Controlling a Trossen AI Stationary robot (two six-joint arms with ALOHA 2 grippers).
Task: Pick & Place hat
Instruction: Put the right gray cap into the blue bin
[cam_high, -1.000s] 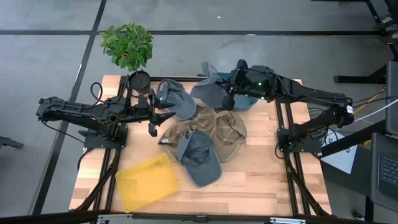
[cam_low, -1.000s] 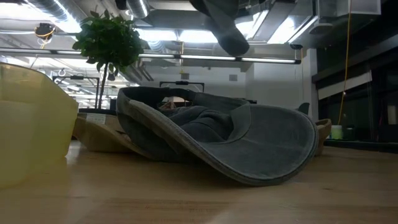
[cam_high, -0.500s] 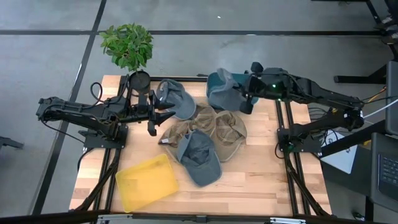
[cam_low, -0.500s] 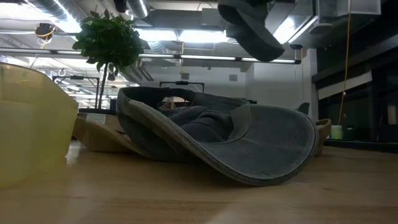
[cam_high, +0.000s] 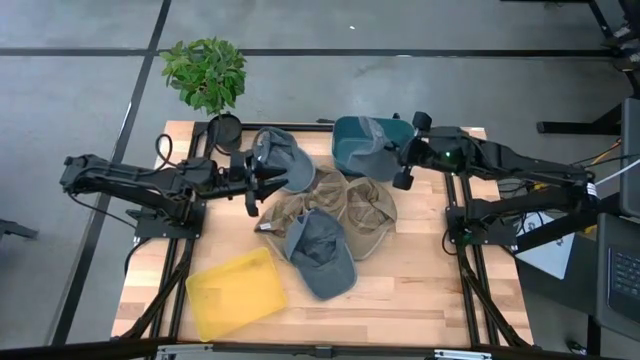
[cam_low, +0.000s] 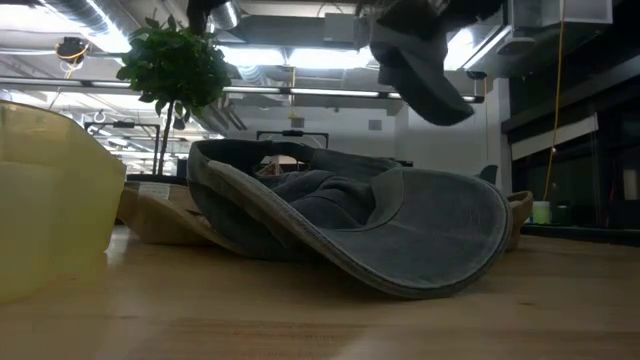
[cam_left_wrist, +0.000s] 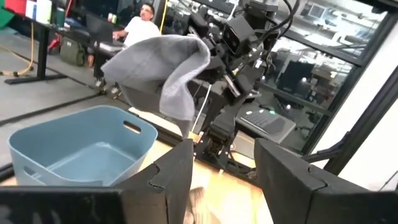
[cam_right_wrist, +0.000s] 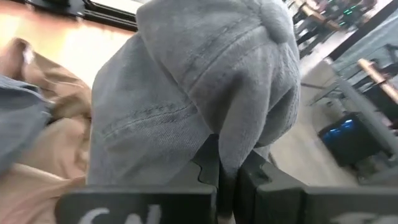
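Observation:
My right gripper (cam_high: 401, 166) is shut on a grey hat (cam_high: 377, 133) and holds it in the air over the right end of a blue bin (cam_high: 350, 143) at the table's far edge. The hat also shows in the left wrist view (cam_left_wrist: 163, 70) and at the top of the low view (cam_low: 420, 62). My left gripper (cam_high: 251, 186) is open and empty. It hovers beside a grey cap (cam_high: 283, 158) that lies on the table left of the bin. My right gripper pinches a bunched fold of the hat's soft crown (cam_right_wrist: 231, 144) between its two fingers. The fingers come from the table's right side, across the fold. The hat is lifted clear and droops from the fingers above the bin (cam_left_wrist: 81, 149).
Tan hats (cam_high: 345, 205) and a grey-blue cap (cam_high: 322, 252) lie piled mid-table; that cap fills the low view (cam_low: 350, 230). A yellow bin (cam_high: 236, 292) stands near the front left. A potted plant (cam_high: 206, 75) stands at the far left corner.
My right gripper has gone toward the table's right edge with the grey hat, still shut on it. The hat has moved off the blue bin's left part, which now shows, and hangs over the bin's right end.

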